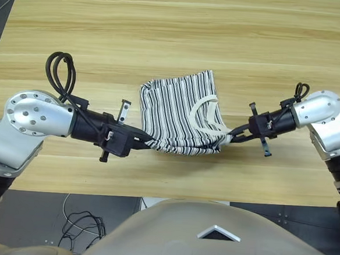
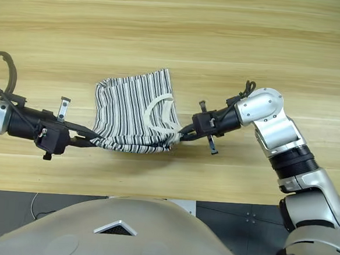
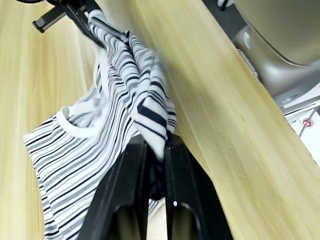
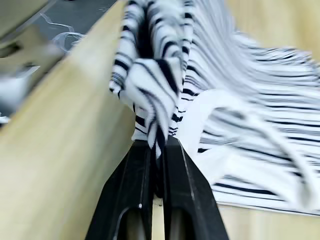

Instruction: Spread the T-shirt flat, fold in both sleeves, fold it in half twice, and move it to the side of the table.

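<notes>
A black-and-white striped T-shirt (image 1: 174,113) with a white collar (image 1: 203,115) hangs bunched between my two grippers, its far part resting on the wooden table (image 1: 176,34). My left gripper (image 1: 147,140) is shut on the shirt's near left edge. My right gripper (image 1: 232,135) is shut on its near right edge by the collar. In the left wrist view the black fingers (image 3: 131,175) pinch a fold of striped T-shirt (image 3: 110,130). The right wrist view has its fingers (image 4: 140,175) clamped on the T-shirt (image 4: 155,90) the same way.
The table's near edge (image 1: 153,193) runs just under both arms, with dark floor and cables (image 1: 76,223) beyond it. Bare wood stretches behind and to both sides of the shirt.
</notes>
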You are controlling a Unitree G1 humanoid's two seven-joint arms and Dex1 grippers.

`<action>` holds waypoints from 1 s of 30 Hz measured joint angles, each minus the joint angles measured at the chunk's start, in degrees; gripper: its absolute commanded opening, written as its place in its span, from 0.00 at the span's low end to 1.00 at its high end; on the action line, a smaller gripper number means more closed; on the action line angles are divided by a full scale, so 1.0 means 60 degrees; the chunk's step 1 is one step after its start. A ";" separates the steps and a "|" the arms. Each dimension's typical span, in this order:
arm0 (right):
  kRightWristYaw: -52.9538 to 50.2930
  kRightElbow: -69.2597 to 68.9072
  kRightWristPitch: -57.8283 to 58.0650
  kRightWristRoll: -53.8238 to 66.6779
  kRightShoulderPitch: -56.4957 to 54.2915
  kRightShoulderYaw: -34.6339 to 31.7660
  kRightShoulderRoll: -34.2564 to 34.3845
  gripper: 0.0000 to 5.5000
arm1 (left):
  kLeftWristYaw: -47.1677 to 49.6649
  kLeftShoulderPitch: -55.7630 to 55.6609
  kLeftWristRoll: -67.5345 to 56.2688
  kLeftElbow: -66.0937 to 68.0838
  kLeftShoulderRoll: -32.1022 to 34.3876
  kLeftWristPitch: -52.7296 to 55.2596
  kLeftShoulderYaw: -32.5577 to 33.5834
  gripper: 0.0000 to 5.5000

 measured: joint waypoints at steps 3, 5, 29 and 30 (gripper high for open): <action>0.0003 -0.0191 0.0431 0.0077 0.0194 -0.0221 0.0126 0.02 | -0.0235 -0.0008 0.0196 0.0292 -0.0063 -0.0033 0.0042 0.04; -0.0669 0.0220 0.0491 0.0081 -0.0097 -0.0671 0.0823 0.02 | -0.0245 -0.0590 0.0557 0.1091 -0.0439 -0.0039 0.0032 0.04; -0.2168 0.5564 -0.1048 -0.1581 -0.2467 -0.1865 0.3654 0.21 | -0.0708 -0.4273 0.2507 0.8559 -0.4265 -0.0414 -0.0812 0.25; -0.2451 0.5909 -0.1222 -0.1725 -0.2599 -0.1952 0.3774 0.25 | -0.0635 -0.4449 0.2637 0.8957 -0.4364 -0.0437 -0.0809 0.28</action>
